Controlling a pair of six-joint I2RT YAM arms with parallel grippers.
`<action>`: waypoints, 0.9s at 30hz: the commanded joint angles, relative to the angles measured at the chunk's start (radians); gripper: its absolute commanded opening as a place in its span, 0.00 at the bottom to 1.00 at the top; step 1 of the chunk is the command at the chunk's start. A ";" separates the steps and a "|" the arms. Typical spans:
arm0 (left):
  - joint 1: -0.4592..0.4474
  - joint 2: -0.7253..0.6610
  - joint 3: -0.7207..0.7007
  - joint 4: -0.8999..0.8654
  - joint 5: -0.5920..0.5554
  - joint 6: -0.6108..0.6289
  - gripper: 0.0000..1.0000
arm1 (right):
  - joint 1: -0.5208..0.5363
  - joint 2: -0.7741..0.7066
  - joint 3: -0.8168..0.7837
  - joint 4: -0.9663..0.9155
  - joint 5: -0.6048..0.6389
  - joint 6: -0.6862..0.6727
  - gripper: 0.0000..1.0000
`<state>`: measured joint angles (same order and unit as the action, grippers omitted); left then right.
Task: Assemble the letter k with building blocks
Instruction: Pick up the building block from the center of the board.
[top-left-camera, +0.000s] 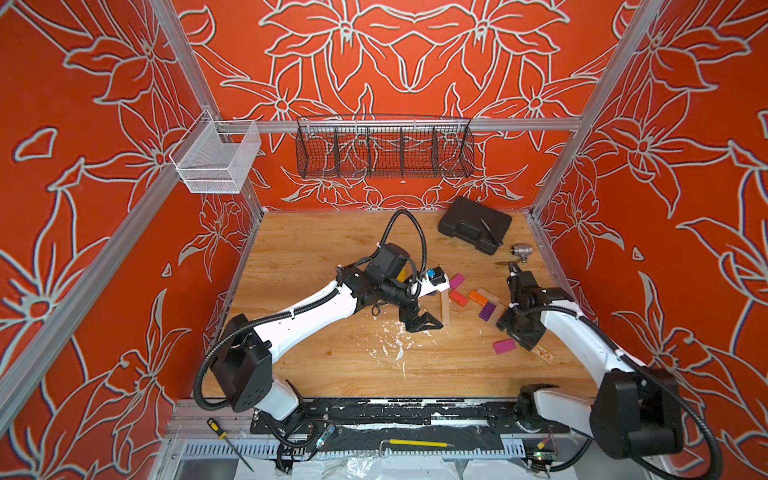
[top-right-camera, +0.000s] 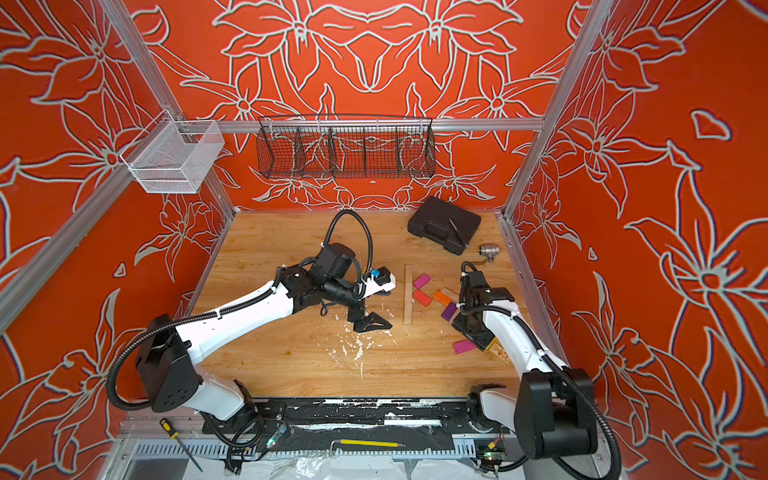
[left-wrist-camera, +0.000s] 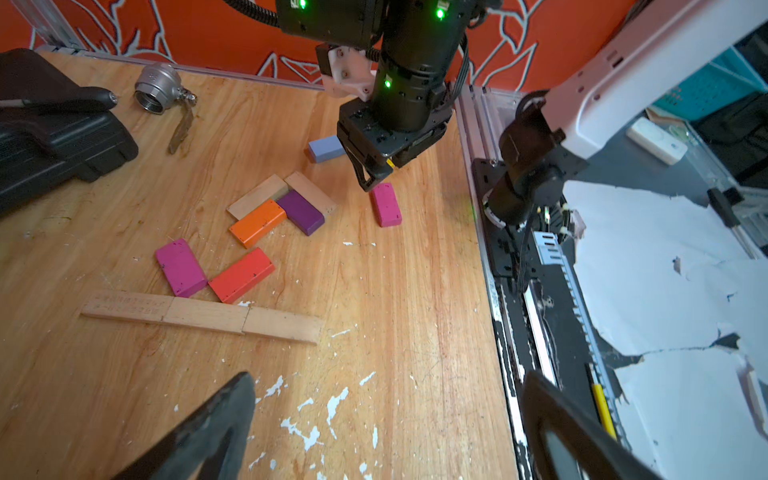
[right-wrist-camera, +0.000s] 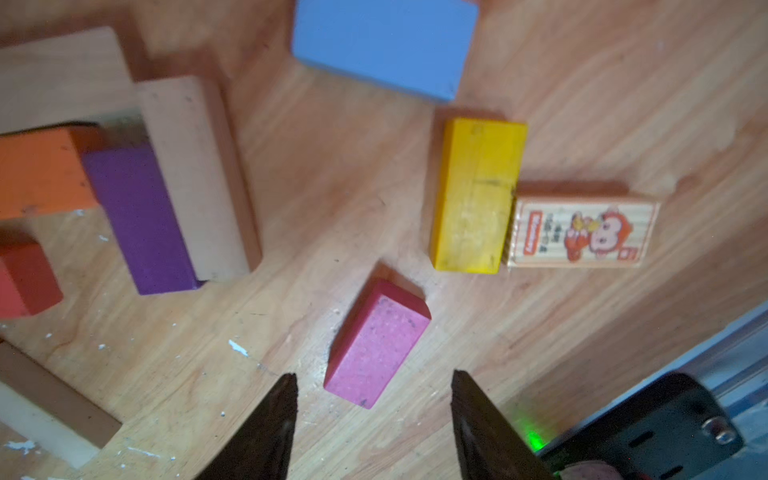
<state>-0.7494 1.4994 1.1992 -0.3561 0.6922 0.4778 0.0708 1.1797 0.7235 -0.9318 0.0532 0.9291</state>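
**Fig.** The left end effector (top-left-camera: 422, 322) is hanging over the desk (top-left-camera: 316, 361) with its jaws spread wide and nothing between them. Just beside it, three plain wood blocks (left-wrist-camera: 203, 316) are lying end to end in a straight row, seemingly the stem of the k. A magenta block (left-wrist-camera: 180, 267) and a red block (left-wrist-camera: 242, 275) are slanting away from the row's middle and appear to be touching it. Further along, an orange block (left-wrist-camera: 258, 223), a purple block (left-wrist-camera: 301, 211) and two further plain wood blocks (left-wrist-camera: 258, 196) are lying bunched together. A loose magenta block (right-wrist-camera: 376, 345) is lying flat, apart from the others. The right end effector (right-wrist-camera: 374, 374) is hovering at its near end with the jaws half spread, one on each side, apparently gripping nothing. A yellow block (right-wrist-camera: 478, 195) is touching a printed block (right-wrist-camera: 582, 230), with a light blue block (right-wrist-camera: 384, 45) near them.

The blocks are probably rigid and light, and their smooth paint is likely to let them slide or twist. The loose block is best pinched across its long sides near mid-length.
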 joint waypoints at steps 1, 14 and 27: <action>-0.018 -0.018 -0.006 -0.024 -0.031 0.105 0.97 | -0.006 -0.009 -0.049 0.029 -0.044 0.125 0.61; -0.023 0.003 0.018 -0.066 -0.042 0.116 0.97 | -0.005 0.139 -0.087 0.162 -0.080 0.137 0.46; -0.028 -0.132 -0.076 0.071 -0.228 0.022 0.97 | 0.044 -0.038 0.006 0.096 -0.077 0.052 0.17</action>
<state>-0.7712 1.4418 1.1469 -0.3569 0.5671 0.5461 0.0826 1.2026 0.6567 -0.7914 -0.0349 1.0092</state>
